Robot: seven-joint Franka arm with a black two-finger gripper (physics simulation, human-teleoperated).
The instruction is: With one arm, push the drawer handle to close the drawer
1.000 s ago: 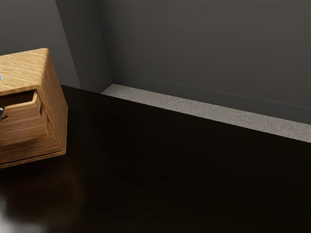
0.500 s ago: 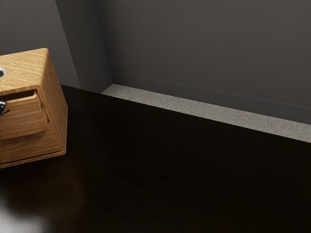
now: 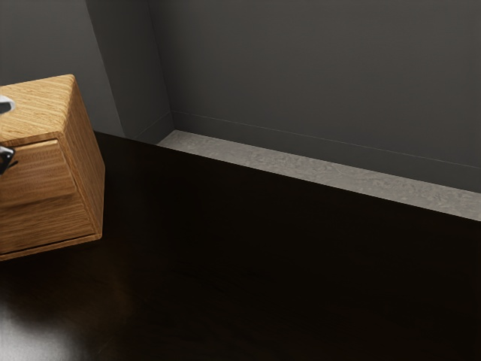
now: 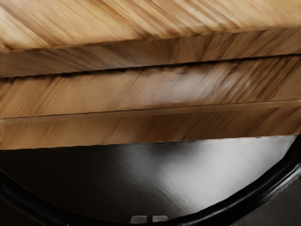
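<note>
At the exterior view's left edge, a dark part of the gripper [image 3: 7, 159] is against or just in front of the upper drawer [image 3: 41, 174] of the wooden cabinet [image 3: 89, 180]. A pale part of the arm shows above it, over the cabinet top. The drawer front stands close to the cabinet face, with a slight step at its lower edge. In the wrist view, a thin dark line separates the cabinet's top edge from the drawer [image 4: 141, 129]. The black curved handle [image 4: 263, 188] arcs in front of the drawer, close under my hand. The gripper's opening cannot be made out.
The cabinet stands on a dark, glossy table [image 3: 285, 263], which extends toward the exterior view's right. Behind the table are a pale floor strip [image 3: 301, 166] and grey walls [image 3: 323, 75].
The upper drawer has slid inward, and its open top has disappeared under the cabinet top. My hand has come slightly further into the exterior view from its left edge.
</note>
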